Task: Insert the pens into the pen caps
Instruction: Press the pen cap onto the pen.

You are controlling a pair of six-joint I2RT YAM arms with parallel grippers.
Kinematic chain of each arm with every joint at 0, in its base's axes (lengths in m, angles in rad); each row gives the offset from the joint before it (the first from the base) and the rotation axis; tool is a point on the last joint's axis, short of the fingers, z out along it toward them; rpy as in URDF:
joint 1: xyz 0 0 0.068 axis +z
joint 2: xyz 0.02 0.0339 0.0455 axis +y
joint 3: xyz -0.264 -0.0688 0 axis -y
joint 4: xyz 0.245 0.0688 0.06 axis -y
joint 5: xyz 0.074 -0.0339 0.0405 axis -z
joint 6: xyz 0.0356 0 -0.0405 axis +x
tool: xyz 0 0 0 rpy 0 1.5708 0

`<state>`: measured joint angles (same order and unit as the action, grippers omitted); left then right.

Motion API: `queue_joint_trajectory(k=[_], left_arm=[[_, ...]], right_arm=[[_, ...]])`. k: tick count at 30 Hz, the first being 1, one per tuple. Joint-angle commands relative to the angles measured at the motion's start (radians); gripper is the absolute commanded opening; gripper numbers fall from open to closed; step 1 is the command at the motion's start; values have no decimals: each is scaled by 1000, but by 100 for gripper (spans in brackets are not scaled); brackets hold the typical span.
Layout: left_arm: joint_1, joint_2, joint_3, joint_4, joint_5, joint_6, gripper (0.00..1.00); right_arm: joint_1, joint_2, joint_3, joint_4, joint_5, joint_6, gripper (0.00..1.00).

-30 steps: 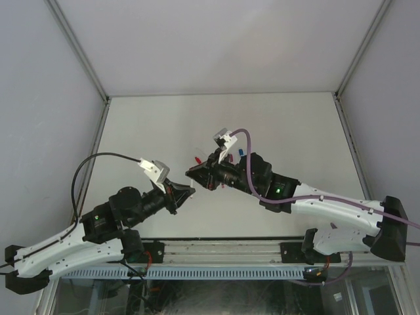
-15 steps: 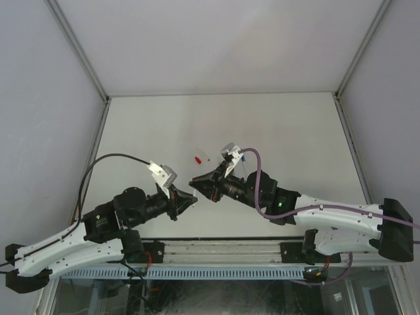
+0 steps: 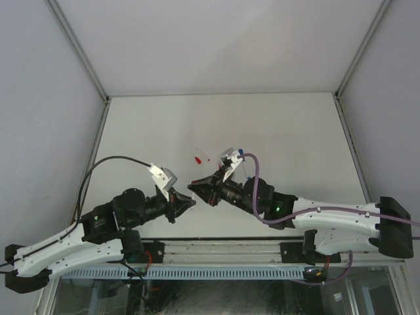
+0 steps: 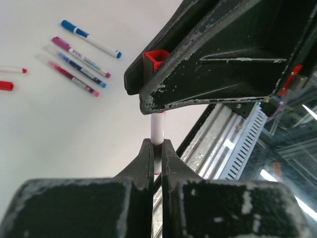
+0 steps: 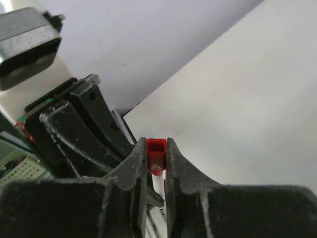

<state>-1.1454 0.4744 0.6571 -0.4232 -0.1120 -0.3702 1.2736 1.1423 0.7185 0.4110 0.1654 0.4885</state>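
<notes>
Left end effector holds pen; spares lie beyond.

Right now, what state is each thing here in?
left claw: shut on the white pen.
right claw: shut on the red cap.
white pen: end at that cap's mouth, depth hidden.
four pens: lying in a row on the table.
loose red cap: lying unattached.
red-tipped pen: lying uncapped.
</notes>
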Motion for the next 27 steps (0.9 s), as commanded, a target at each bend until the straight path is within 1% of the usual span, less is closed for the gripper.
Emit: queue_joint_trajectory(k=[1, 4, 7, 13, 16, 20, 22, 24, 27], left_arm=[[21, -24, 160, 387, -302, 83, 0], [22, -10, 172, 382, -339, 111, 0], [21, 0, 182, 387, -347, 118, 0], [21, 0, 191, 397, -330, 114, 0], [20, -3, 190, 401, -327, 114, 0], [21, -4, 190, 403, -317, 111, 0], [21, -2, 193, 403, -307, 111, 0], [20, -2, 195, 403, -299, 112, 0], [20, -2, 197, 406, -289, 110, 0]], right_arm=[[126, 90, 12, -436, -14, 192, 0], [154, 139, 46, -468, 43, 238, 0], [183, 186, 75, -476, 66, 259, 0], [238, 238, 101, -473, 161, 182, 0], [242, 258, 88, -389, 89, 167, 0], [200, 237, -24, -178, -63, 215, 0], [201, 230, -45, -146, -70, 214, 0], [217, 238, -22, -188, -33, 186, 0], [269, 276, 63, -331, 88, 109, 0]])
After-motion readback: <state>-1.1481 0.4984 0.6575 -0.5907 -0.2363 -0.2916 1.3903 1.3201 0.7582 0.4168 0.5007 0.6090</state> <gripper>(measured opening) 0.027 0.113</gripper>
